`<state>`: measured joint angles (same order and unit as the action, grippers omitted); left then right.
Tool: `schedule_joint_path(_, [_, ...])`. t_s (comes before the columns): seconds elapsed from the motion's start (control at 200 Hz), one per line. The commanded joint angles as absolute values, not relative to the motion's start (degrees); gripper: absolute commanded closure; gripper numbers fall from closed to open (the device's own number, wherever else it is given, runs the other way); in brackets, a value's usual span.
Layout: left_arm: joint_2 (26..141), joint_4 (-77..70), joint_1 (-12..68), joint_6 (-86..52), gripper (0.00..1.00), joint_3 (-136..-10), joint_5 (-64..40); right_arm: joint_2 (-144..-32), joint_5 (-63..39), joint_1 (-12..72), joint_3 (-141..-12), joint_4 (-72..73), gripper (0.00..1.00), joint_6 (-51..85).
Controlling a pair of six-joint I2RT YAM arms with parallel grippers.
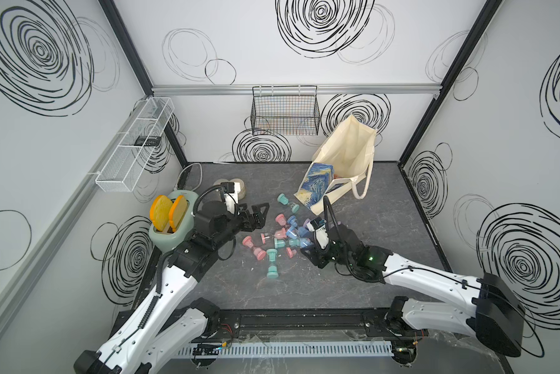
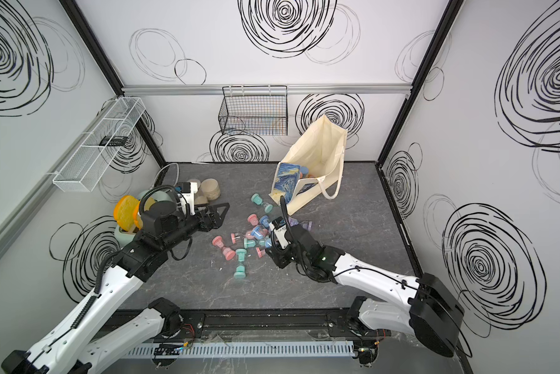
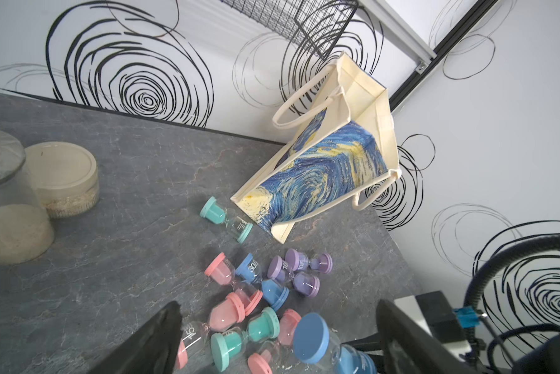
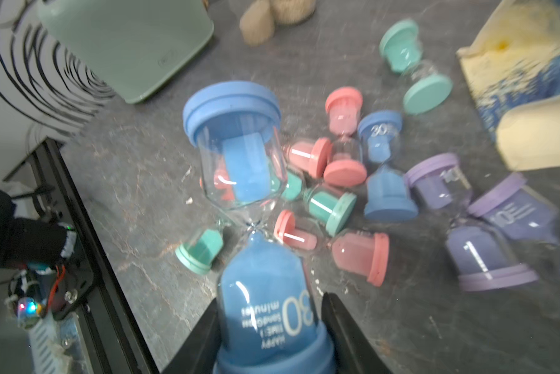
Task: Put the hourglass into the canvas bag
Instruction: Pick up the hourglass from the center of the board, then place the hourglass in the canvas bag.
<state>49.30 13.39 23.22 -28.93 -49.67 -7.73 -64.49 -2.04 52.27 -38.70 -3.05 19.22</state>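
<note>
I had the right end effector (image 4: 270, 311) clamped on one bulb of the blue hourglass (image 4: 236, 155) above the pile (image 4: 340, 168) on the tabletop (image 1: 385, 259), short of the canvas bag (image 1: 346, 149), and feared the slick glass, gripped off-centre, might pivot and slip.

Blue hourglass (image 4: 262, 291) lbl "30 minutes"; purple hourglass (image 4: 518, 217) lbl "10".

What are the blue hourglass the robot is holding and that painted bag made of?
The blue hourglass: bulbs look like clear glass or plastic, glossy with bright glints; its caps look matte, perhaps plastic or rubber. The canvas bag: woven cloth, matte cream with a printed panel; it sags and creases.
</note>
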Motion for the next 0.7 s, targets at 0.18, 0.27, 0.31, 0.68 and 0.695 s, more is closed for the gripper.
schedule_joint_path(0.18, [53.8, 7.6, 23.1, -29.6, 0.04, -55.6, -10.3, -59.7, 3.4, 45.4, -51.3, -12.6, 0.67, 21.5])
schedule_joint_path(0.27, [55.2, 6.2, 23.7, -30.1, 0.04, -57.0, -10.4, -60.2, 4.8, 42.8, -55.3, -15.1, 0.68, 22.2])
schedule_joint_path(0.31, [55.9, 5.4, 24.3, -30.1, 0.04, -57.5, -10.4, -60.6, 5.2, 41.5, -57.0, -16.1, 0.68, 22.5])
schedule_joint_path(0.68, [63.8, -2.6, 30.8, -31.9, 0.04, -61.0, -8.3, -66.7, 7.9, 29.8, -69.7, -15.8, 0.68, 20.7])
schedule_joint_path(0.695, [64.2, -3.0, 31.1, -32.0, 0.04, -61.1, -8.3, -67.2, 8.0, 29.2, -70.1, -15.7, 0.68, 20.6])
